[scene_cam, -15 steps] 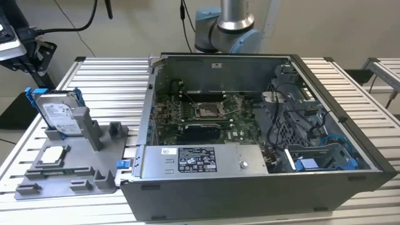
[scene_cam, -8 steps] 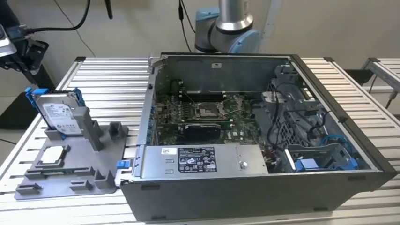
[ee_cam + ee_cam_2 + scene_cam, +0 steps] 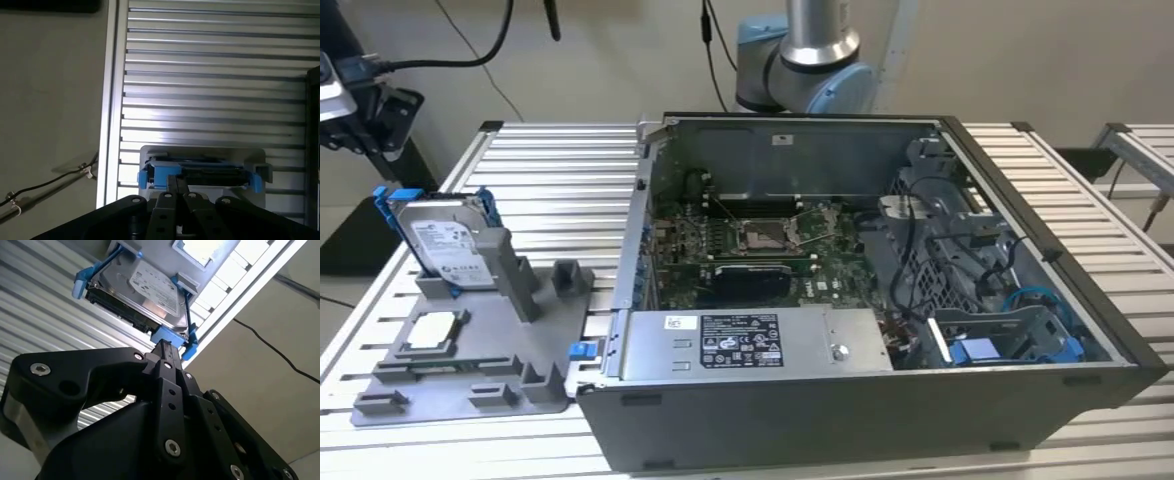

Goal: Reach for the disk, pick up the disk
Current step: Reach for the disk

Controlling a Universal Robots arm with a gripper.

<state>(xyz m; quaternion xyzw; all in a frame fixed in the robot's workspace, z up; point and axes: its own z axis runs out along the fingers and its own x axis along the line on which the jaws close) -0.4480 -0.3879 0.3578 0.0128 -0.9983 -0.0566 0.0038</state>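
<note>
Silver-grey metal disk (image 3: 447,240) in a bright blue plastic frame, at the exterior view's left, has its lower edge hidden in the grey plastic holder (image 3: 520,290). The grey-and-blue robot arm (image 3: 814,70) is cut off at that view's top edge. In the first wrist view, the black gripper (image 3: 176,181) covers the disk's near edge.

You're working in a robotics lab: an open PC case (image 3: 854,425) is sitting on a slatted metal table (image 3: 560,160), a grey jig (image 3: 460,390) is standing at its nine o'clock in the exterior view, the arm (image 3: 817,50) rising at twelve.
</note>
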